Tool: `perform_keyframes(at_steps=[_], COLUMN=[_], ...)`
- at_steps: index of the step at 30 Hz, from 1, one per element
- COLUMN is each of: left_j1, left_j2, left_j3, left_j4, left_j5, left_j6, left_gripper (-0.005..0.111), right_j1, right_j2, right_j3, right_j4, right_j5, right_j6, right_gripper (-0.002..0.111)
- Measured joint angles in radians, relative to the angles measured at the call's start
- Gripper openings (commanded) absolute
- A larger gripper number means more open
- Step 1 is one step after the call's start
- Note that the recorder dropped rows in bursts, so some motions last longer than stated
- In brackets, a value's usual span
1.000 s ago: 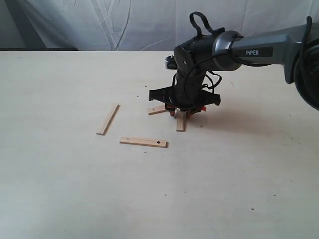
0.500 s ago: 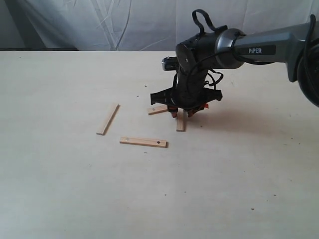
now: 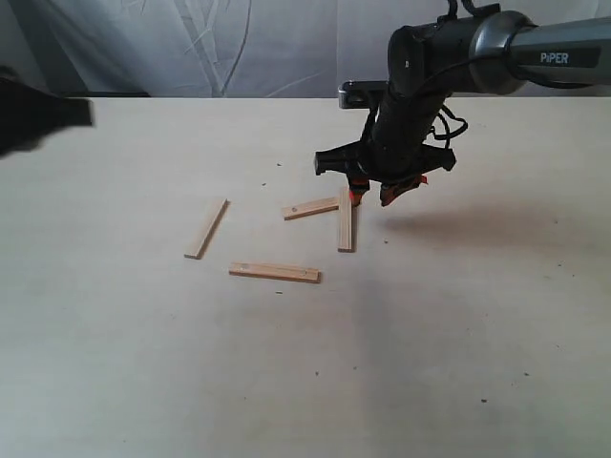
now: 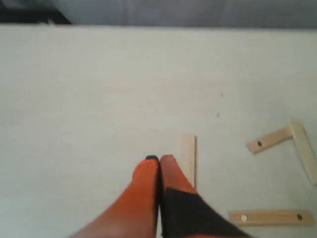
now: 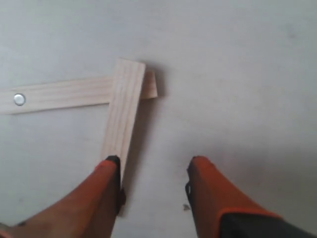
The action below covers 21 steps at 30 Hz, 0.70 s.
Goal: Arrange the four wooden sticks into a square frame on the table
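One corner of the square looks made, with three left to do. On the pale cream tabletop (image 3: 458,363), about midway between its left and right edges and nearer the far edge, a plain flat light-tan wooden stick (image 5: 124,111) rests its far end on top of the end of a holed light-tan wooden stick (image 5: 59,94), which juts a little past it. The plain one's long axis runs from far edge to near edge. The holed one runs roughly along the far edge, slightly tilted. The right gripper (image 3: 372,197) hovers just above that corner, jaws wide and empty. Two sticks lie loose towards the left edge — a second holed stick (image 3: 275,272), almost parallel to the near edge, and a second plain stick (image 3: 206,228), slanting with its far end leaning rightward. The left gripper (image 4: 159,161) has its orange fingers pressed together, holding nothing. Next, I judge, the second holed stick must go across the plain stick's near end, parallel to its twin — the left jaws would need opening first.
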Motion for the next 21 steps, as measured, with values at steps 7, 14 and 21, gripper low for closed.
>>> perform_keyframes(at_steps=[7,14,21], left_j1=[-0.131,-0.154,-0.154], left_j2=[0.483,0.668,0.712], left_j3=[-0.231,-0.325,-0.328], left_j4=[-0.042,-0.042,0.020], left_j5=[0.007,0.017,0.038], left_j6=[0.051,0.055,0.055], left_gripper=[0.027,0.048,0.048], right_j1=[0.000,0.005,0.018], right_j2=[0.000,0.018,0.043], right_j3=[0.000,0.000,0.000], right_j4=[0.008,0.012,0.015], right_j5=[-0.020,-0.024,-0.020], right_j6=[-0.004,-0.008,-0.013], right_gripper=[0.043,0.043,0.043])
